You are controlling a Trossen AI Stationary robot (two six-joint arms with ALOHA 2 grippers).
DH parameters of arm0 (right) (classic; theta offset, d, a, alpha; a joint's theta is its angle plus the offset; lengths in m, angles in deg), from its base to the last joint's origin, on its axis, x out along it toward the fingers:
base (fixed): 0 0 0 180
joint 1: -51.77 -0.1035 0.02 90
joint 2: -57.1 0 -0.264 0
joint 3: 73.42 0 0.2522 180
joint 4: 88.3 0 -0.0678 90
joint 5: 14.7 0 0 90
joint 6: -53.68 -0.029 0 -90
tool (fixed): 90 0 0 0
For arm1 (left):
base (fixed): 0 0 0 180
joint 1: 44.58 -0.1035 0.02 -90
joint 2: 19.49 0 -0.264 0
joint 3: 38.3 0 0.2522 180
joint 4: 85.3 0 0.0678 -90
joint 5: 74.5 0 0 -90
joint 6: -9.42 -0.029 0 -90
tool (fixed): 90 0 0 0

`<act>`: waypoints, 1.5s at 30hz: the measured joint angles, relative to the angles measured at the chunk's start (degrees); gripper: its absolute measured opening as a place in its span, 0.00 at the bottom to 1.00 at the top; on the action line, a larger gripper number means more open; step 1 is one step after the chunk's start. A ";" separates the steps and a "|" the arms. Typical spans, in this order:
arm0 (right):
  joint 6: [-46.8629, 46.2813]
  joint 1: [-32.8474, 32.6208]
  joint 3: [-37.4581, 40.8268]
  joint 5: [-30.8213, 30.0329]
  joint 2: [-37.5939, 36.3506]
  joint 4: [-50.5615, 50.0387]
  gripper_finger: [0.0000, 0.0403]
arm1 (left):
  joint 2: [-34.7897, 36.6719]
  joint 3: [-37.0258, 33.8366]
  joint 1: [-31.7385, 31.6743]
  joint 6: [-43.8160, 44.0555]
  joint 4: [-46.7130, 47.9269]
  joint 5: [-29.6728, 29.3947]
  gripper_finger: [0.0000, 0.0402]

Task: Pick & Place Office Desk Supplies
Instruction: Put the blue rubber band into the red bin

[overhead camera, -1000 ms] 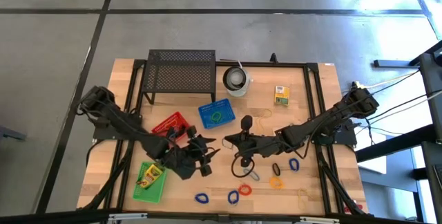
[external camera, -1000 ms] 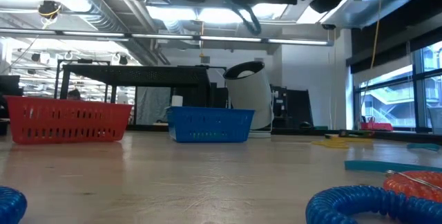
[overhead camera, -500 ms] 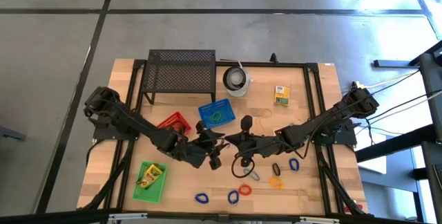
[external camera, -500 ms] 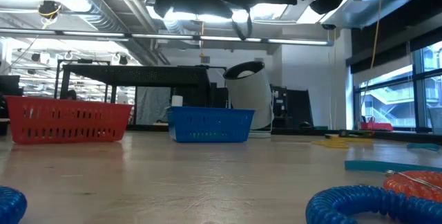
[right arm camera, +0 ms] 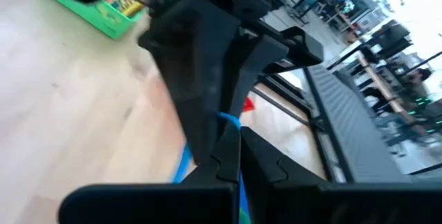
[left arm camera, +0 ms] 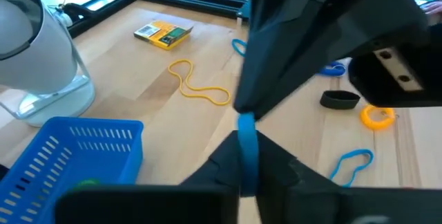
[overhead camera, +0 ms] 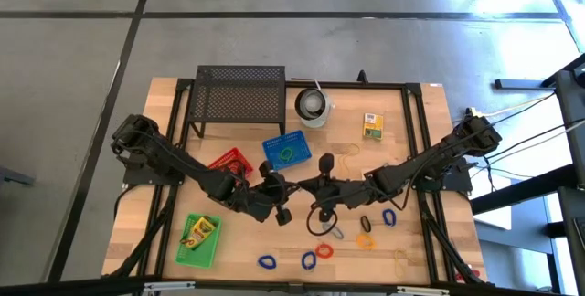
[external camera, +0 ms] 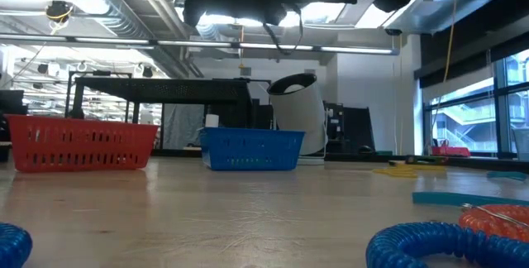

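Above the middle of the table my left gripper and my right gripper meet tip to tip, and both are shut on one thin blue loop. In the low view the loop hangs as a dark curve below them, well clear of the table. More loops lie flat on the near part of the table: blue, red and orange. A yellow-and-green box lies flat at the far right. My left gripper pinches the loop's thin blue band between its two fingers, coming nearly level from the table's left. The band stands on edge between them, clear of the table. My right gripper's fingers close on the same band just beyond. My right gripper pinches the blue band between its two fingers, coming nearly level from the table's right. Part of the loop hangs slack below the fingers, clear of the table.
A red basket, a blue basket and a green basket stand left of the centre. The black mesh stand and the white cup are at the far edge. A yellow band lies on the wood.
My left gripper has gone toward the table's right and a little farther, up to my right gripper, with its fingers spread. It has then shut on the blue loop that my right gripper holds. My right gripper has kept still.
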 joint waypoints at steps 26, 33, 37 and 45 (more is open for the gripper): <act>-18.26 -2.62 -0.11 4.20 -5.28 -4.85 0.64 | 0.47 0.00 -0.01 4.63 10.46 -1.34 0.01; -23.68 -4.23 -0.17 4.02 -9.89 -13.70 0.62 | 4.35 0.02 -0.22 15.84 27.18 -2.64 0.00; -24.28 -4.26 -0.17 4.04 -9.95 -14.95 0.60 | 7.55 0.02 -0.22 26.24 41.96 -1.46 0.01; -24.93 -4.07 -0.15 4.02 -9.97 -16.39 0.56 | 8.17 0.01 -0.22 48.91 67.33 7.31 0.01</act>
